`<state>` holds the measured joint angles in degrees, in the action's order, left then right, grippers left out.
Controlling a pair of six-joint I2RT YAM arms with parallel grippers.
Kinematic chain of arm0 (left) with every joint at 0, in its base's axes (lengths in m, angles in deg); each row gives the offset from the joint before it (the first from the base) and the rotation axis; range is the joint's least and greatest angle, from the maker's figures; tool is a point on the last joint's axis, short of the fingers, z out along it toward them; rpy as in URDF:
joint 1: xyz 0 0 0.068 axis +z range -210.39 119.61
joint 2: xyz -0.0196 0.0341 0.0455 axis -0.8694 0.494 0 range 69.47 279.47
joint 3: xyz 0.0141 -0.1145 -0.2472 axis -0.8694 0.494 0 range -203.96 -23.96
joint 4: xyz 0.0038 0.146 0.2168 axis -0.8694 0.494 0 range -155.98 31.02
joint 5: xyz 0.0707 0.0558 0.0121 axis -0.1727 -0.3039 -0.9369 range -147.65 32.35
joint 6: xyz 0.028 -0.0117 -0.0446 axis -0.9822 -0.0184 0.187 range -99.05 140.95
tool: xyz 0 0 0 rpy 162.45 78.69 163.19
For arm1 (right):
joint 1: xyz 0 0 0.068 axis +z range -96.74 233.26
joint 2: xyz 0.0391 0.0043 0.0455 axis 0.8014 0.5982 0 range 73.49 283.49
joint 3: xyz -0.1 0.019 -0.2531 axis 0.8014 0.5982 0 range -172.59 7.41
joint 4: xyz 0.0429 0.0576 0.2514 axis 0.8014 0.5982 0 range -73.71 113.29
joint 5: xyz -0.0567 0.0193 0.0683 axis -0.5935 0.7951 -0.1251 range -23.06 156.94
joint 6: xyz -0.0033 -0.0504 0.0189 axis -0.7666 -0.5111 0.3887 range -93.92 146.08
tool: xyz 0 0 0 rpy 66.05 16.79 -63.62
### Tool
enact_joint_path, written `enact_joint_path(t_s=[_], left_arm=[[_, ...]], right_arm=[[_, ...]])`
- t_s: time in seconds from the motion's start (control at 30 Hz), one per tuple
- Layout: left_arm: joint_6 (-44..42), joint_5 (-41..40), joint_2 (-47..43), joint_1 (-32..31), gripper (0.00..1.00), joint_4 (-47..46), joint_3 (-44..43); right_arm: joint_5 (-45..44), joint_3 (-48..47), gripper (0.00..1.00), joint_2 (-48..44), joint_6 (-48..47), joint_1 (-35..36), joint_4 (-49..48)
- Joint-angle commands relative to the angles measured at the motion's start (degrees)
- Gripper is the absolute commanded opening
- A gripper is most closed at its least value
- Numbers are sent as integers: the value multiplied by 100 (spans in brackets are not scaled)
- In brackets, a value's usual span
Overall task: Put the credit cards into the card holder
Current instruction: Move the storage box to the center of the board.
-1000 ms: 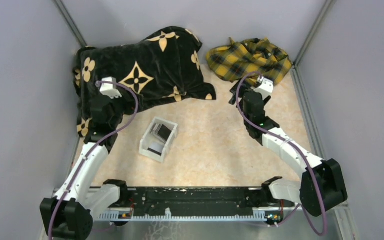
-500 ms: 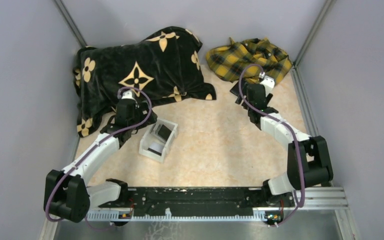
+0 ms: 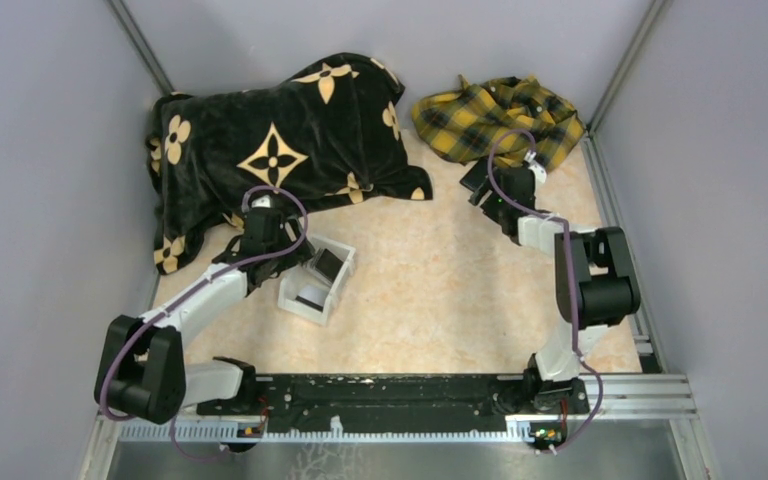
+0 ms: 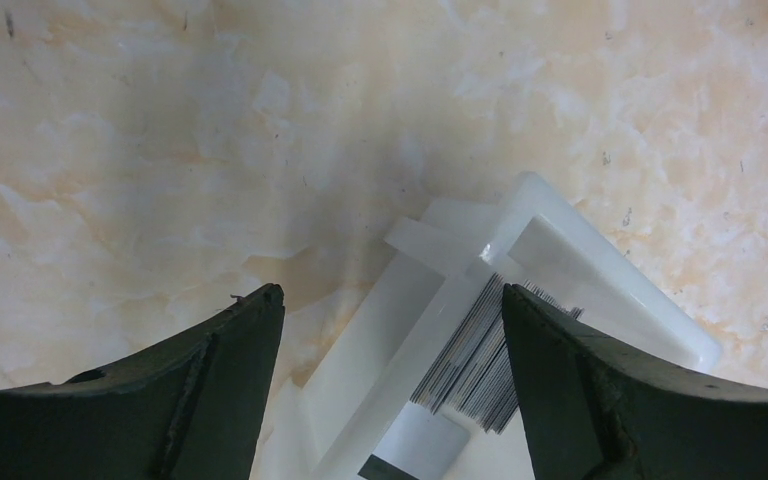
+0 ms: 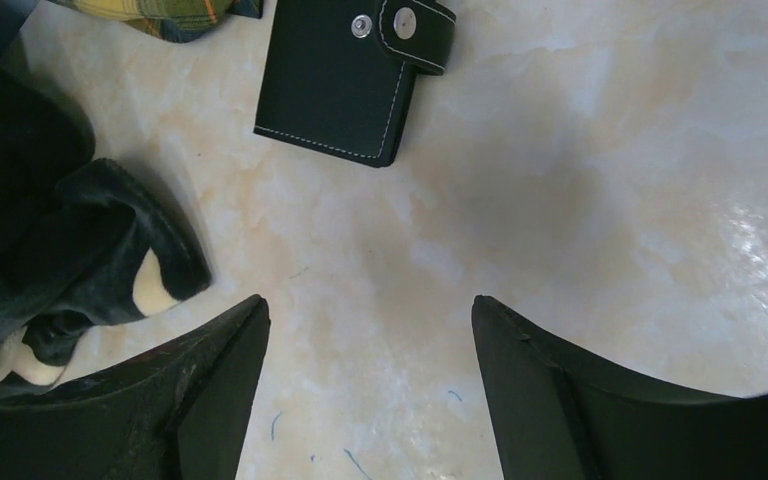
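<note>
Your left gripper (image 4: pixel 390 300) and right gripper (image 5: pixel 370 305) gape empty; pinch the stiff, slick credit cards (image 4: pixel 465 360), seemingly packed edge-up, by their top edges.

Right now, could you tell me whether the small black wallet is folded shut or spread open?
Folded shut: the small black stitched wallet lies flat, only its outer cover showing, no inner slots.
</note>
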<state>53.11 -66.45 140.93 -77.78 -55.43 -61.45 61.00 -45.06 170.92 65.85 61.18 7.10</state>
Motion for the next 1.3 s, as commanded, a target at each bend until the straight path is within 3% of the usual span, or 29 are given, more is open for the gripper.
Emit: enact_joint_path(t_s=[0.0,0.2,0.37,0.63,1.27], left_arm=[[64,-140,207,-24,85,-156,52],[93,-191,346,-34,79,-210,-12],[236,-261,232,-32,67,-347,104],[456,-95,-60,-27,60,-1060,409],[529,-211,-109,-29,46,-1281,403]], right_arm=[[519,-378,74,395,453,-151,-787],[763,-547,72,827,698,-225,-1111],[946,-611,69,1095,859,-326,-1449],[1185,-839,63,1354,1075,-532,-1768],[1517,-1304,49,2022,1343,-668,-1938]])
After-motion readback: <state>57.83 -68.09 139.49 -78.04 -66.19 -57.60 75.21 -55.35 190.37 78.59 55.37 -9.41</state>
